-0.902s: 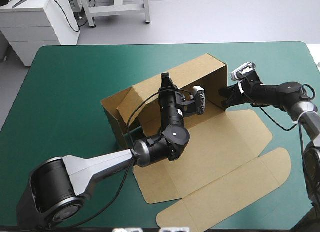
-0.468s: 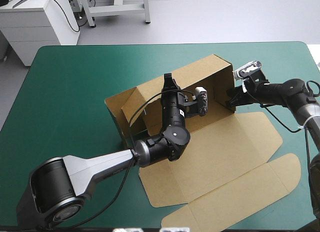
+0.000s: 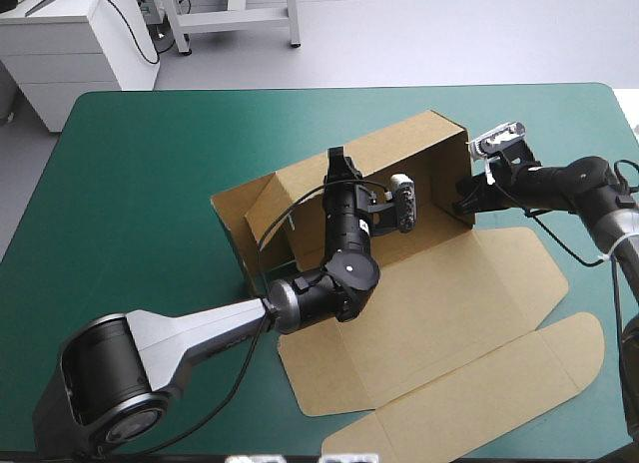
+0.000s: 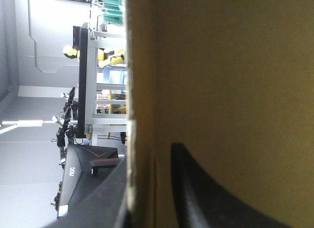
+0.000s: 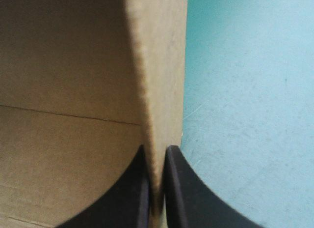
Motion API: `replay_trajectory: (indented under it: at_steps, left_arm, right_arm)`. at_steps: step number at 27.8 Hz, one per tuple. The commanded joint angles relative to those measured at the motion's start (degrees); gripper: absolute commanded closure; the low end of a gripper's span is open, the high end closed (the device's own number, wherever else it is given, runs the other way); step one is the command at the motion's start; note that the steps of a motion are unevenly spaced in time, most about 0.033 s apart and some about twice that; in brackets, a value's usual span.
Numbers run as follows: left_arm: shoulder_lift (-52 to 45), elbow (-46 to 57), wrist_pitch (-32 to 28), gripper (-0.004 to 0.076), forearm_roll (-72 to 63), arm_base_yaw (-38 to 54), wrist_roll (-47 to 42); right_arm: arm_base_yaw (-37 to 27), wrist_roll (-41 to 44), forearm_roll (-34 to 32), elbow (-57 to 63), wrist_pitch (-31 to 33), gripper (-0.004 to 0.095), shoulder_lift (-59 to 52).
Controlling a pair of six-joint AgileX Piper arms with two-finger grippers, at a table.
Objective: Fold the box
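Across most of the high view is the teal-green bench [image 3: 130, 154]. The brown box [image 3: 429, 303] sits around the middle of the frame and spreads toward the lower right. Its long back wall stands up, running from left of centre to the upper right, and the short walls at both ends are raised too. The floor and lid flaps lie flat on the bench toward the lower right corner.

The left claw [image 3: 334, 162] comes in from the lower left and is opening around the top edge of that back wall, just above centre frame. In the left wrist view the board edge sits between its black fingers [image 4: 216, 198], which are opening around it. The right claw [image 3: 465, 198], right of centre, is clamped on the right end wall.
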Motion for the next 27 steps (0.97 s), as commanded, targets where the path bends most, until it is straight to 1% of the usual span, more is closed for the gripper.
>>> replay_trajectory:
  at_steps: [1, 2, 3, 4, 7, 11, 14, 18, 21, 22, 24, 25, 26, 27]
  left_arm:
    - [-2.6, -1.5, -0.8, 0.0421, 2.7, -0.4, -4.0]
    - [-2.6, -1.5, -1.0, 0.0383, 2.8, -0.4, -5.1]
    - [-2.6, -1.5, -0.7, 0.0363, 2.7, -0.6, -6.2]
    - [-2.6, -1.5, -0.6, 0.0359, 3.0, -0.7, -6.8]
    - [-2.6, -1.5, -0.3, 0.036, 6.3, -1.7, -8.1]
    - [-2.6, -1.5, 1.0, 0.036, 13.1, -3.6, -13.7]
    - [-2.6, -2.8, 2.1, 0.0368, 12.7, -5.5, -13.9]
    - [-2.6, -4.9, 5.0, 0.0399, 12.7, -8.2, -13.9]
    - [-2.7, -6.9, 7.3, 0.0452, 12.9, -10.1, -13.9]
    - [-2.7, -7.9, 9.0, 0.0484, 13.1, -10.7, -13.9]
    - [-2.7, -10.5, 12.6, 0.0582, 13.0, -11.4, -13.9]
    - [-3.3, -13.4, 14.1, 0.0699, 13.0, -11.4, -13.9]
    - [-3.8, -14.5, 14.1, 0.0735, 13.0, -11.2, -13.7]
    - [-5.3, -17.0, 13.1, 0.0727, 13.0, -10.9, -12.6]
  right_arm:
    - [0.2, 0.7, 4.2, -1.7, 0.4, 0.0908, -3.1]
    - [0.2, 0.9, 4.2, -1.7, 0.3, 0.0908, -3.1]
    - [0.2, 0.9, 4.2, -1.7, 0.2, 0.0908, -3.1]
    - [0.2, 1.0, 4.2, -1.7, 0.0, 0.0908, -3.1]
    - [0.2, 1.0, 4.2, -1.7, -0.4, 0.0908, -3.1]
    - [0.2, 1.9, 4.2, -1.7, -1.6, 0.0908, -2.9]
    - [0.2, 2.6, 4.2, -1.7, -1.7, 0.0909, -2.4]
    - [0.2, 3.4, 3.5, -1.7, -1.7, 0.0908, -1.8]
    - [0.2, 4.1, 3.2, -1.7, -1.7, 0.0908, -1.6]
    - [0.2, 4.8, 2.8, -1.7, -1.7, 0.0908, -1.6]
    - [0.2, 6.4, 2.5, -1.7, -1.5, 0.0908, -1.6]
    - [0.2, 7.9, 2.6, -1.8, -1.4, 0.0909, -1.6]
    - [0.2, 8.5, 2.6, -1.8, -1.4, 0.0908, -1.6]
    - [0.2, 9.2, 2.6, -1.8, -1.1, 0.0908, -1.9]
